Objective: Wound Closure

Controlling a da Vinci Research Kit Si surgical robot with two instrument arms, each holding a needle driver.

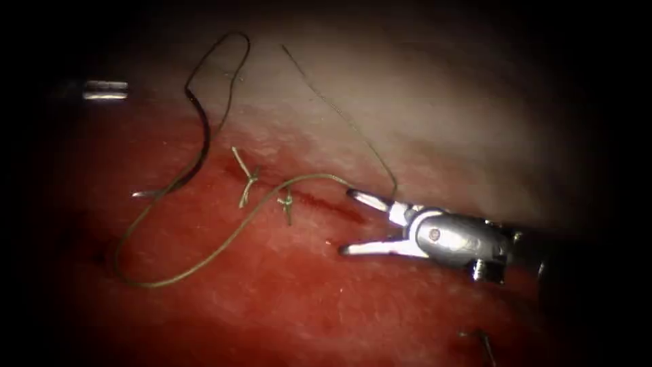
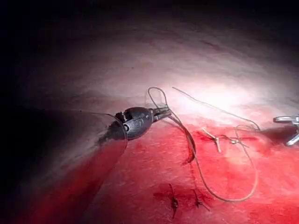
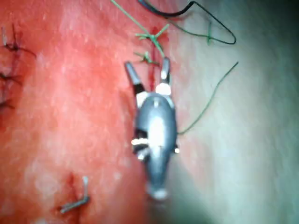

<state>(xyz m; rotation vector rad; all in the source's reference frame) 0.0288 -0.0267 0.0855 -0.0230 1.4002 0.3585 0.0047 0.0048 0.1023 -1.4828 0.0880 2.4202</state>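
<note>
Needle (image 1: 201,132) is lying loose on the tissue (image 1: 272,299), dark curve just left of the cut (image 1: 326,204), not stuck in and not held by anything. Thread (image 1: 204,261) runs off it in a big loop over the red tissue, past 2 tied knots (image 1: 248,180) on the cut. Right tool (image 1: 350,223) sits at the cut's right end with its jaws spread wide, holding nothing. Left tool (image 2: 167,113) hovers by the thread's upper loop; honestly can't tell if it's pinching anything.
</note>
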